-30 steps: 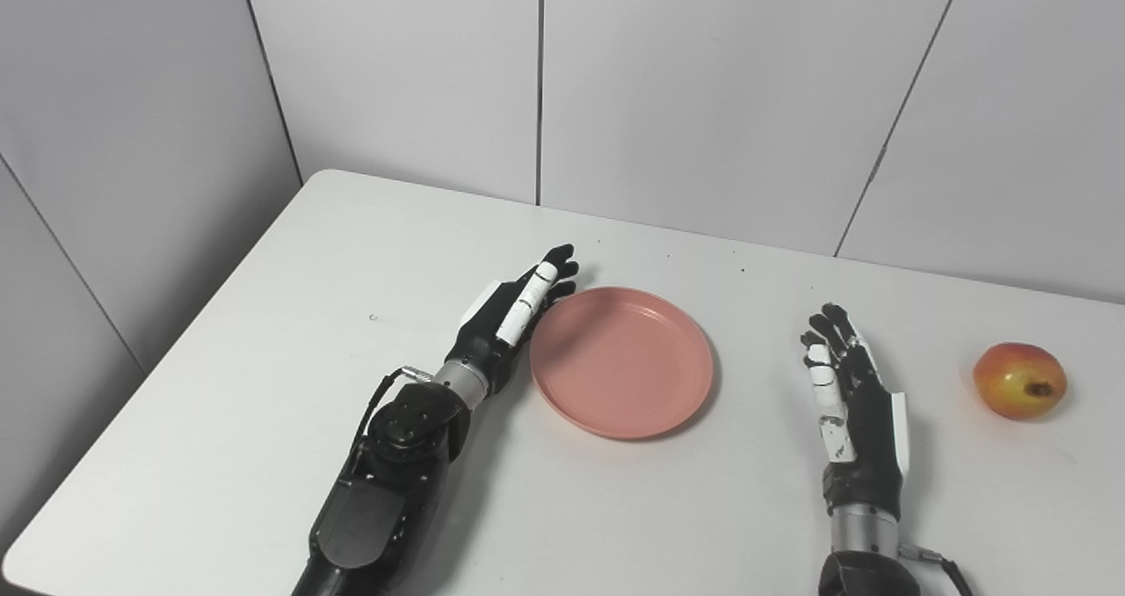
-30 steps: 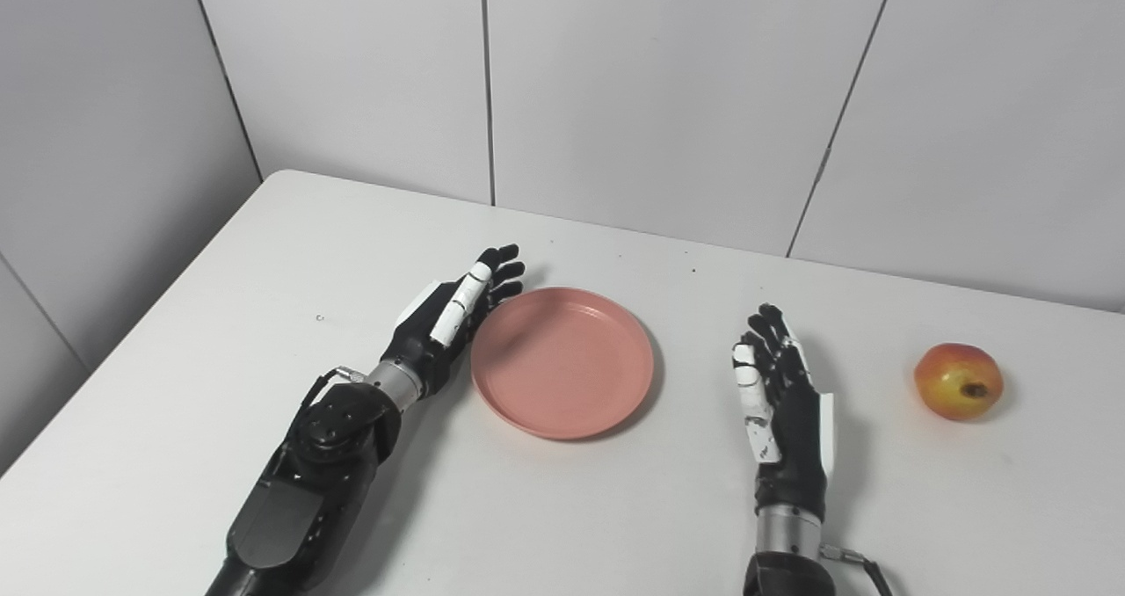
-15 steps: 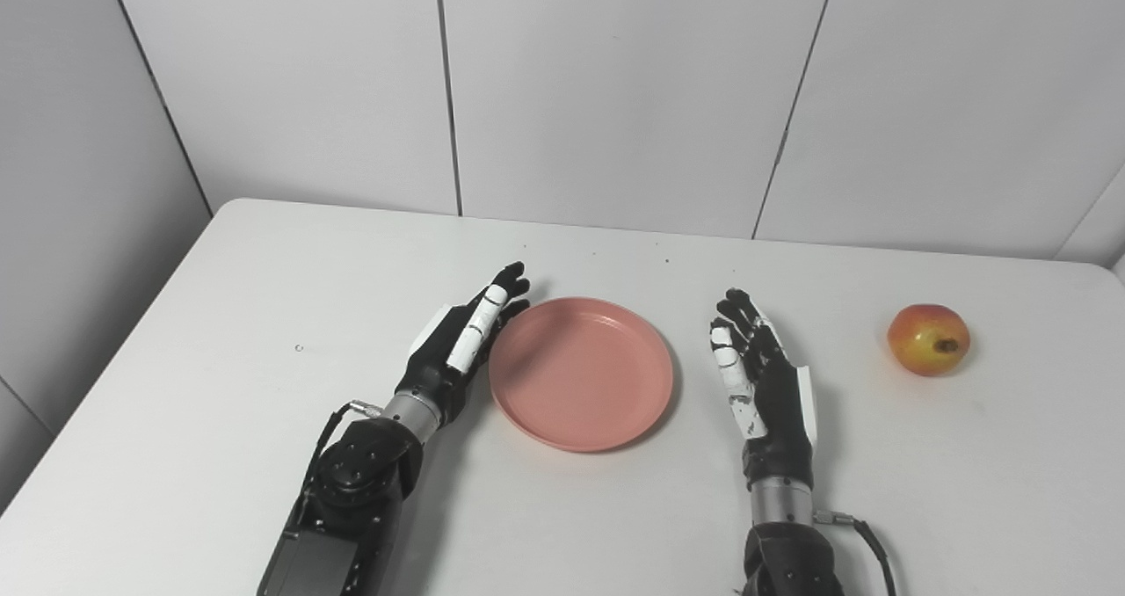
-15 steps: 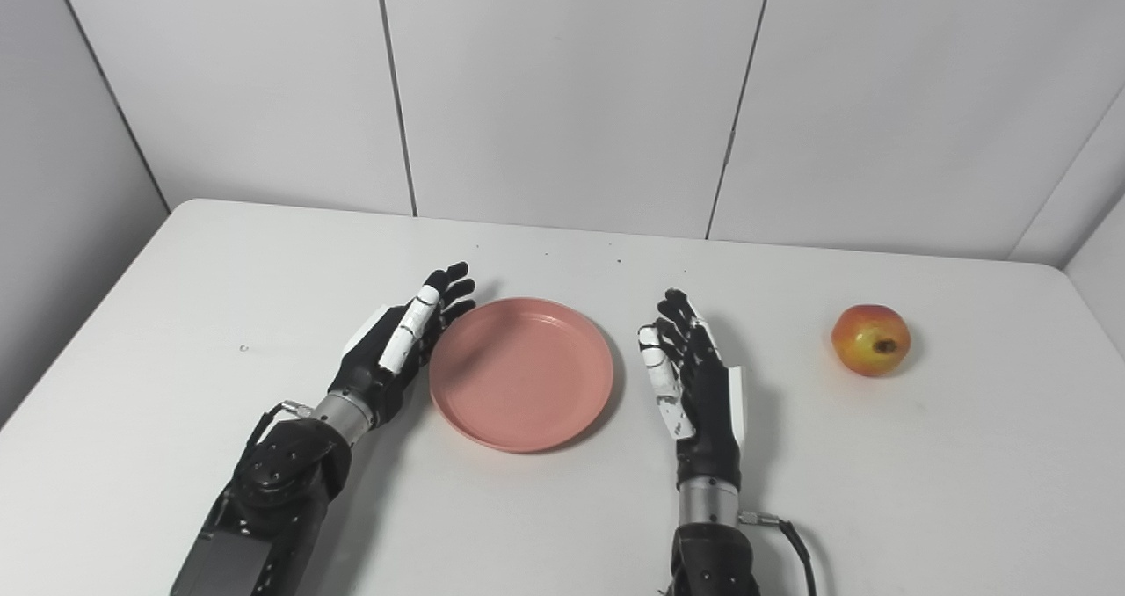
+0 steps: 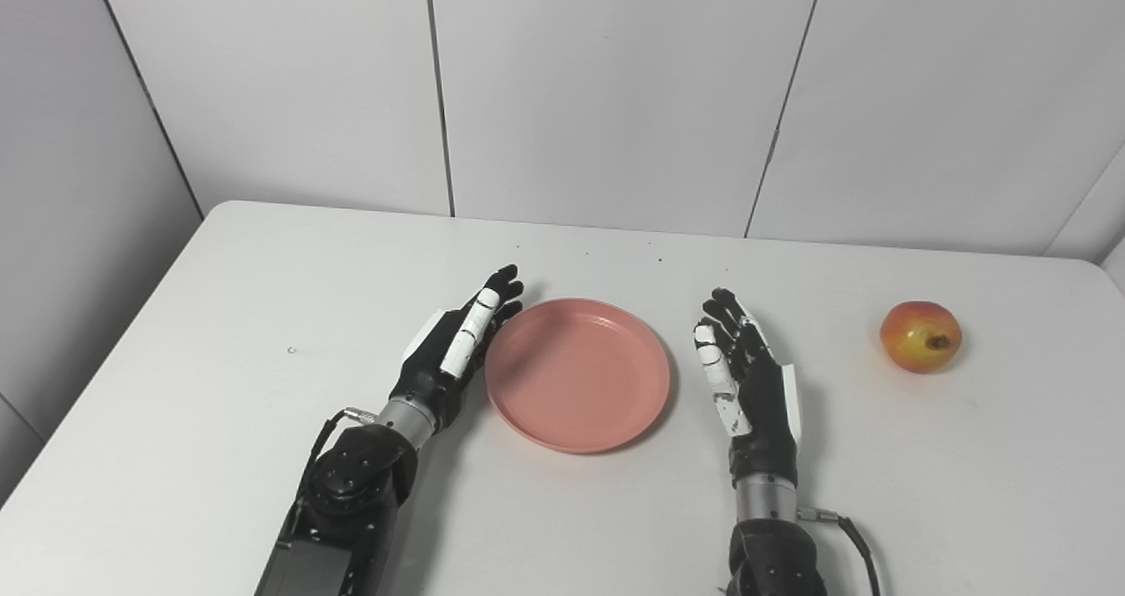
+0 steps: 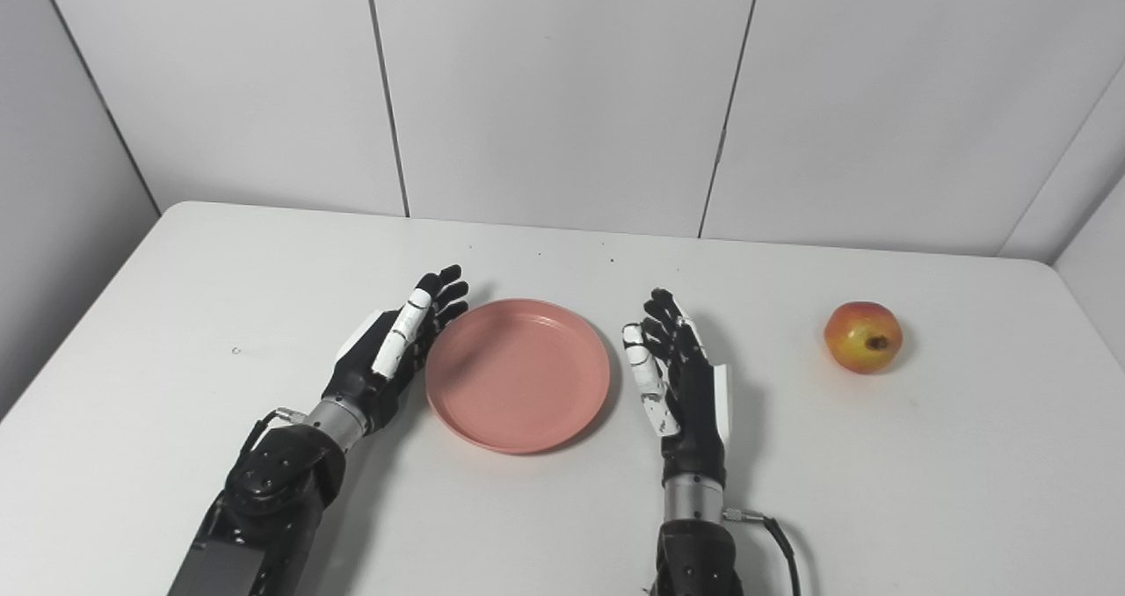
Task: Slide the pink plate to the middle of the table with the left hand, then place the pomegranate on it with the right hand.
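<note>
You see the plate (image 5: 577, 374) lying flat near the middle of the table (image 5: 220, 420), empty. Your left hand (image 5: 453, 352) stands on edge at the plate's 9 o'clock, fingers (image 5: 468, 342) stretched out straight and held side by side, pointing toward 1 o'clock. It holds nothing. Its fingers lie right along the plate's left rim; whether they actually touch the rim you cannot tell from either view.

Your right hand (image 5: 747, 378) stands at the plate's 3 o'clock, just beside the rim but apart from it, with bare table showing between. It too is on edge, palm turned toward the plate, fingers extended and slightly fanned, pointing toward 11 o'clock, holding nothing.

The pomegranate (image 5: 920, 337) sits on the table well off at the plate's 3 o'clock, beyond the right hand and near the table's right edge. Its dark crown end faces the camera and a little to the right. Nothing touches it.

Both forearms come up from 6 o'clock, one on each side of the plate. A cable (image 5: 852, 543) loops out by the right wrist.
</note>
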`<state>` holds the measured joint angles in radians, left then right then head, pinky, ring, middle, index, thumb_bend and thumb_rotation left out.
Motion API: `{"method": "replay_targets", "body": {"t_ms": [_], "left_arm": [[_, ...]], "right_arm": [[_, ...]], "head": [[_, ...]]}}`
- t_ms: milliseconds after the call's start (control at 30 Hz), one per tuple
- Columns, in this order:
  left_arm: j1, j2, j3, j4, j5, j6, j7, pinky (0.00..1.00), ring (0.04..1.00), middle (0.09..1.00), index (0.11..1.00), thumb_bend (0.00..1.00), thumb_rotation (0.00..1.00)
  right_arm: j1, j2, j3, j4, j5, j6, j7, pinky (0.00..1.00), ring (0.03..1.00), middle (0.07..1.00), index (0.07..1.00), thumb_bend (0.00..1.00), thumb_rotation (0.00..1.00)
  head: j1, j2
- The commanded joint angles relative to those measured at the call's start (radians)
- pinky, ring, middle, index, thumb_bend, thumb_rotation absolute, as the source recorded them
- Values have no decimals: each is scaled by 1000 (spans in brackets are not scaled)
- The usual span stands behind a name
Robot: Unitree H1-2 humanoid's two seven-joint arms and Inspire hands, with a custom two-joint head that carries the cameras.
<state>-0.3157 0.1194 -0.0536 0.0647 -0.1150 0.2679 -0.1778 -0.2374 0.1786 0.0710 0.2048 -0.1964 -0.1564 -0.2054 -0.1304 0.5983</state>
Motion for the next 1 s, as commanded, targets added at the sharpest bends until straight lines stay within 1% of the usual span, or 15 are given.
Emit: {"method": "replay_targets", "body": {"t_ms": [0, 133, 267, 500, 700, 867, 967], "left_arm": [[-20, 2, 0, -22, -1, -2, -11, 953, 965, 975, 982, 595, 1000], [-20, 5, -3, -15, 5, -10, -11, 951, 965, 979, 985, 579, 1000], [-21, 4, -1, -5, 1, -11, -14, 955, 967, 981, 985, 572, 1000], [-22, -2, -8, 2, 24, -26, -1, 944, 956, 968, 971, 595, 1000], [-24, -10, -8, 4, 39, -17, 14, 930, 944, 958, 961, 581, 1000], [-25, -16, -8, 5, 41, -15, 15, 929, 943, 960, 960, 580, 1000], [-25, -21, -5, 3, 47, -11, 26, 918, 934, 954, 960, 577, 1000]], "right_arm": [[-1, 7, 7, 5, -7, 12, -1, 816, 830, 845, 846, 523, 814], [-4, 6, 6, 13, -8, -3, -6, 810, 821, 839, 841, 521, 814], [-4, 4, 4, 15, -8, -1, -8, 812, 817, 834, 839, 529, 815], [-1, -2, 1, 13, 1, -4, -2, 805, 820, 838, 842, 533, 818], [-6, -7, -1, 13, 9, -2, 5, 809, 826, 839, 843, 544, 828], [-2, -14, -1, 13, 21, -15, 13, 813, 833, 848, 849, 513, 820], [-3, -16, 1, 15, 20, -18, 9, 808, 833, 847, 848, 509, 820]], "head": [[4, -1], [10, -4], [24, -9], [43, -13], [59, -12], [67, -10], [67, -11]]}}
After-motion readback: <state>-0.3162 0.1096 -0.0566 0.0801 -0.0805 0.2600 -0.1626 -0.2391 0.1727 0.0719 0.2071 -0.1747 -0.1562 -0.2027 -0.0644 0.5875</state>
